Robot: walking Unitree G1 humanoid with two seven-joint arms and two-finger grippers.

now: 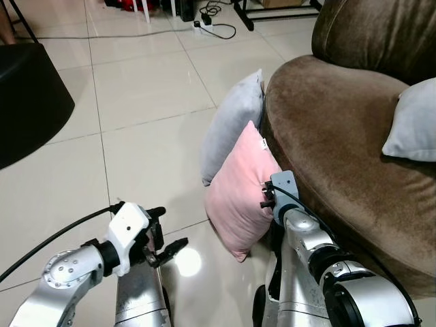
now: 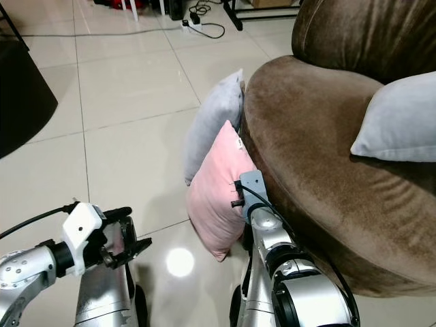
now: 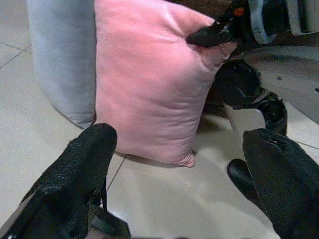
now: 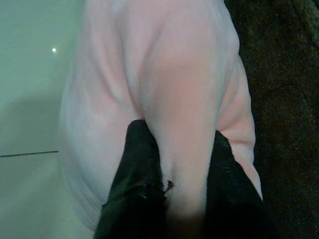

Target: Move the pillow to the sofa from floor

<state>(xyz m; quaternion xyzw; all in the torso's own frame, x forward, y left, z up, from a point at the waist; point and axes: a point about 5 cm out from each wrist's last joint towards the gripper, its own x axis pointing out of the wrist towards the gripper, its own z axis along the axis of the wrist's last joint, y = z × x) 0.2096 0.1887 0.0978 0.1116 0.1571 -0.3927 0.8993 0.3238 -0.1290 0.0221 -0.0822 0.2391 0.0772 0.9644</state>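
A pink pillow (image 1: pixel 240 194) is standing on edge on the pale tiled floor (image 1: pixel 136 116), leaning against the rounded front of the brown sofa (image 1: pixel 340 136), with a grey pillow (image 1: pixel 231 126) leaning just behind it against the same curve. The right gripper (image 4: pixel 174 179) is pinching a fold of the pink pillow at its sofa-side edge, its two black fingers (image 4: pixel 137 164) pressing the fabric between them. The left gripper (image 3: pixel 179 174) is hovering low over the floor well to the left of the pillow, released, its fingers (image 3: pixel 84 164) spreading wide apart with nothing between them. To the left of the two pillows the tiles are lying open up to a dark rounded object (image 1: pixel 30 102) at the left edge, and a power strip with cables (image 1: pixel 208 26) is sitting far back near some furniture legs. On the sofa seat another grey cushion (image 2: pixel 398 119) is resting toward the right side, leaving bare brown seat between it and the front curve. The left wrist view is showing the pillow's bottom corner touching the floor and the right gripper's fingertips at its upper corner; the right wrist view is showing the bunched fold itself, with the dark sofa fabric right beside it.
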